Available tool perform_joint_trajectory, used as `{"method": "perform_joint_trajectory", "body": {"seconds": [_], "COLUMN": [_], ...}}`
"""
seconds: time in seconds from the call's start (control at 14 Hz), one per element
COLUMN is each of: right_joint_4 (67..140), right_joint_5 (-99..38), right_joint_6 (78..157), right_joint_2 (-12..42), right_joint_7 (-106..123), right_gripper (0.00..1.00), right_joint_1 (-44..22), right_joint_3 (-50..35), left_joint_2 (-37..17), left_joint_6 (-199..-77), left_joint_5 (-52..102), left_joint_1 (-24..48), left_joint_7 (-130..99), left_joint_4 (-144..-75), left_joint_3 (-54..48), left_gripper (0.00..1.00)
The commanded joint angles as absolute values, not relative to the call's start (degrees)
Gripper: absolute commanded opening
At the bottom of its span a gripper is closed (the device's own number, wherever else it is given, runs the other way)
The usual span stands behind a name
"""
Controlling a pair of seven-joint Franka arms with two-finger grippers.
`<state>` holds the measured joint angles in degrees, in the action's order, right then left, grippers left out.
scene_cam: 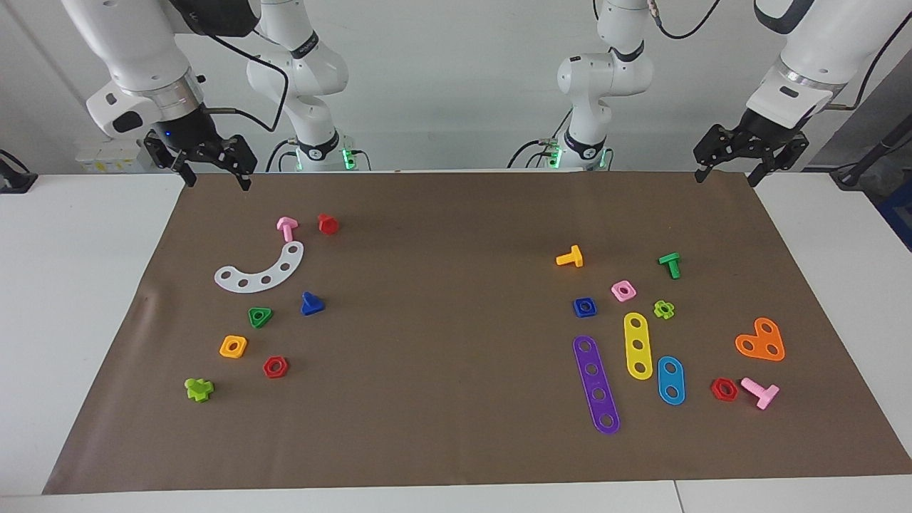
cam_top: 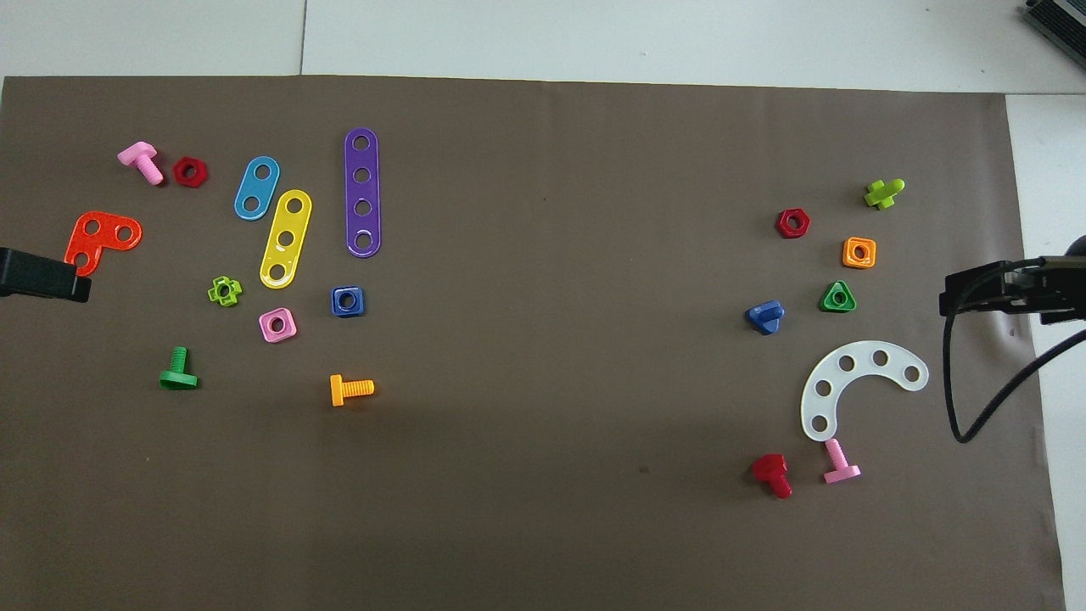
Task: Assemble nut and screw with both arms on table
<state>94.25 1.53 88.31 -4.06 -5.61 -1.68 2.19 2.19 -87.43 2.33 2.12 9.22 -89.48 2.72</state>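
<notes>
Both claws, the left gripper (scene_cam: pixel 732 171) and right gripper (scene_cam: pixel 214 174), are hanging wide open and empty over the table's (scene_cam: pixel 85 299) left and right sides. The nut (scene_cam: pixel 585 307) is lying toward the left arm's end. The screw (scene_cam: pixel 311 304) is lying toward the right arm's end, probably resting head down.

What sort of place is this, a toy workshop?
Probably a robotics lab: two white arms stand at a table with a brown paper sheet strewn with plastic toy parts, like the blue nut and blue screw.

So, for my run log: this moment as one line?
left hand open, waiting | right hand open, waiting | nut, screw apart, untouched
</notes>
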Motion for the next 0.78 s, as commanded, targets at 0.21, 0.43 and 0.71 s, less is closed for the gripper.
{"method": "perform_joint_trajectory", "body": {"seconds": [0.21, 0.43, 0.71], "right_joint_4": [95.9, 96.2, 97.0], "right_joint_5": [1.1, 1.1, 1.2], "right_joint_6": [88.1, 88.3, 89.6], "right_joint_2": [-5.5, -5.7, -6.0], "right_joint_7": [-7.0, -6.7, -5.3], "right_gripper": [1.00, 1.00, 1.00], "right_joint_1": [-1.7, -1.6, -1.7], "right_joint_3": [2.1, 2.1, 2.1], "left_joint_2": [3.0, 3.0, 3.0], "left_joint_6": [-86.8, -86.8, -86.9], "left_joint_5": [2.5, 2.5, 2.5], "left_joint_1": [1.8, 1.8, 1.8], "left_joint_7": [8.7, 8.7, 8.7], "left_joint_4": [-90.2, -90.2, -90.2], "left_joint_3": [2.6, 2.6, 2.6], "left_gripper": [1.00, 1.00, 1.00]}}
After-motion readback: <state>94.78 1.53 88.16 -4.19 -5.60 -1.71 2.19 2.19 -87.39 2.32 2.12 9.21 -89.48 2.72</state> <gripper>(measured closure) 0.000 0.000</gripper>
